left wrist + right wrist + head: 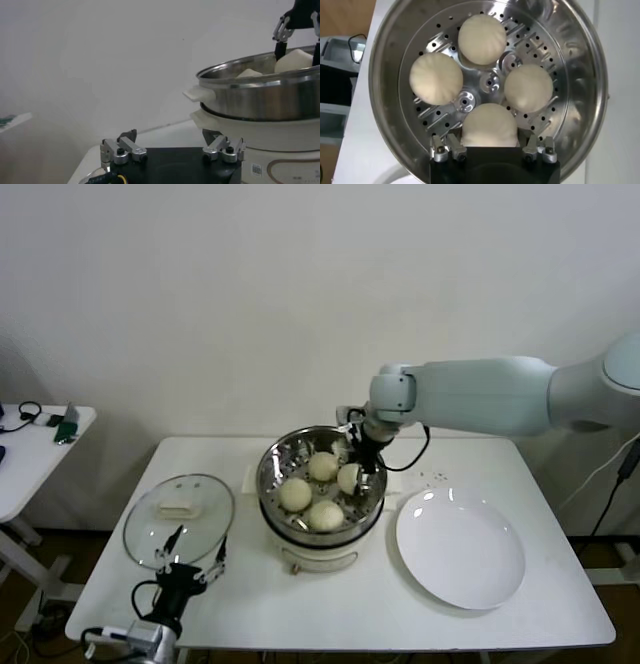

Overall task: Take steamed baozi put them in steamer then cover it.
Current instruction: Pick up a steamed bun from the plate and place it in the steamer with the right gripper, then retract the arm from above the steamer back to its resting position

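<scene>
The steamer [272, 484] stands mid-table with four baozi on its perforated tray. My right gripper [356, 462] reaches down into it from the back right. In the right wrist view its fingers [451, 149] still hold the fourth baozi [489, 125], which rests on the tray [436, 46] beside the three others [436, 79]. The glass cover [180, 519] with its cream handle lies flat on the table left of the steamer. My left gripper [190, 566] is open and empty, low near the front left edge, just in front of the cover. The steamer also shows in the left wrist view [260, 95].
An empty white plate [460, 549] lies right of the steamer. A small side table [40, 449] with cables stands at the far left. The white table's front edge [350, 639] runs close to my left gripper.
</scene>
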